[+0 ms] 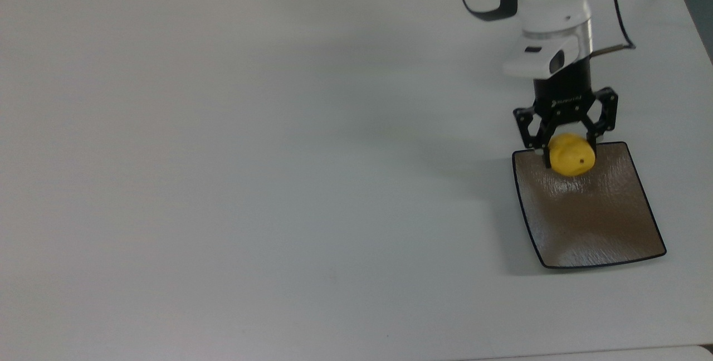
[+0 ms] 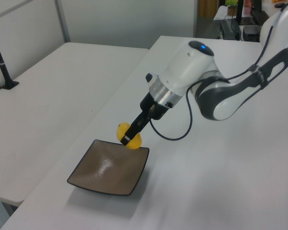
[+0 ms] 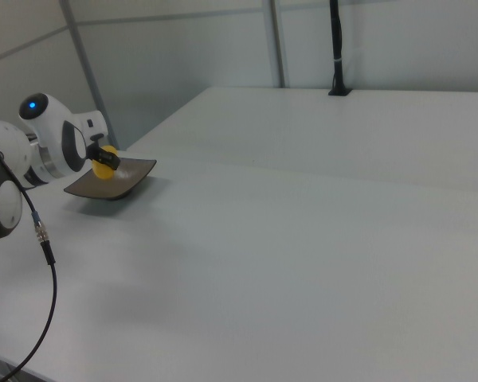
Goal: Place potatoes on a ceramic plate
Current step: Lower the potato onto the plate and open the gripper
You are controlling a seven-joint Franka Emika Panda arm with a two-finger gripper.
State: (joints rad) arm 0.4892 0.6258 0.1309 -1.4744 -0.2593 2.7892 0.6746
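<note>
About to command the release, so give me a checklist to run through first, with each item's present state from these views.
1. Tool shut on the small bright-yellow oval potato: ok.
2. Potato over the square brown-grey glossy ceramic plate: ok, but only just; in the top view it hangs over the plate's upper edge, not its middle.
3. Potato low enough to drop without rolling: cannot tell; in the left view it appears above the plate's far rim.
4. Plate surface free for the potato: ok.
5. Plate lying flat on the white table: ok.
6. Black cable hanging clear of the plate: ok.
</note>
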